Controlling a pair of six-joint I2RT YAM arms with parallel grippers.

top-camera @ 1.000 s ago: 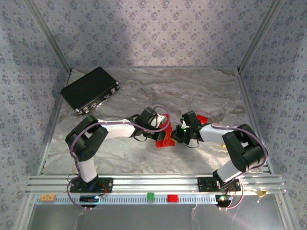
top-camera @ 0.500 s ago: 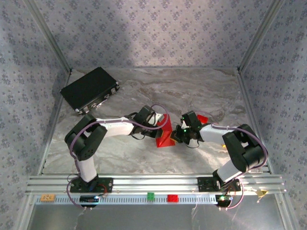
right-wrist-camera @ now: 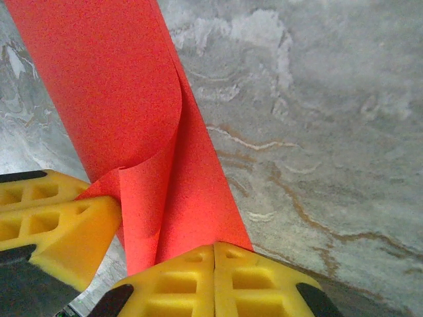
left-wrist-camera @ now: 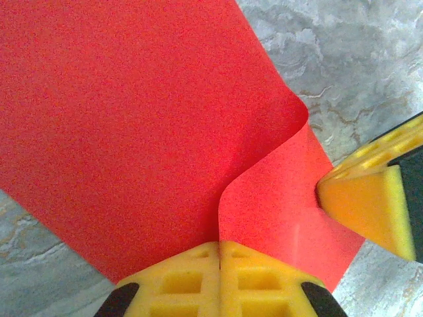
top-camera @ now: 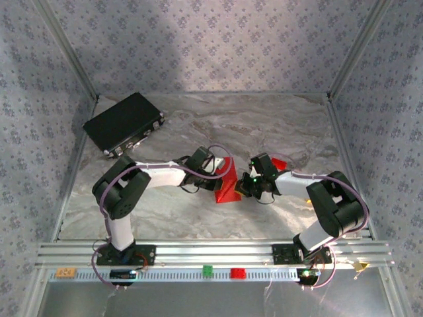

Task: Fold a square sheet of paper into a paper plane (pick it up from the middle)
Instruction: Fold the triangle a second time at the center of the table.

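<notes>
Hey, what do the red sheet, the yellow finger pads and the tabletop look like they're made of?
The square sheet of paper: thin matte paper, judging by its soft curl and faint grain.
Left gripper's finger pads: yellow, matte, probably moulded rubber or plastic, with grid-shaped recesses.
Table: grey veined marble look, perhaps a printed or laminated surface; real stone cannot be ruled out.

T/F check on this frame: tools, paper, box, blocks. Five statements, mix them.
1. Left tool is shut on the paper. True.
2. Right tool is open, off the paper. False: it is shut on the paper.
3. The paper lies flat. False: it curls over between the tools.
4. Black box sits at the far left of the table. True.
5. The green block is right of the red block. False: it is left of it.
</notes>
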